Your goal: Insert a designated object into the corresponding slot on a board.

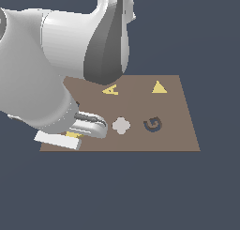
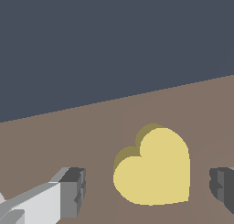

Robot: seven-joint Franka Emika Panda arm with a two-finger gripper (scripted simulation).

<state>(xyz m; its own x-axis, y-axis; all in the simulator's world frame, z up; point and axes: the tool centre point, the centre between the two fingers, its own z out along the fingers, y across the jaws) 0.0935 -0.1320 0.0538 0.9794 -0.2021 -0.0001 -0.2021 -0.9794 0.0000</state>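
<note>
Yellow and heart-shaped, the small flat piece lies on the flat brown rectangular board, and from my wrist camera I see it sitting between the two dark grey fingertips of the hand. The fingers stand wide apart, one on each side of the heart, with bare board showing between each pad and the heart's edge; I have hold of nothing. The heart looks smooth and matte, a thick slab with a darker yellow side wall along its lobes.

In the exterior view only a sliver of yellow shows under the pale, blocky hand, near the board's corner on the exterior view's left, at its near edge. The bulky white and grey arm covers much of that side of the board.

Further along the board lies a pale grey clover-shaped piece, and just beyond it toward the exterior view's right a dark G-shaped recess is cut into the surface. Near the far edge sit a flat yellow letter A and a flat yellow triangle, well apart from each other. I cannot see the heart-shaped recess in either view.
</note>
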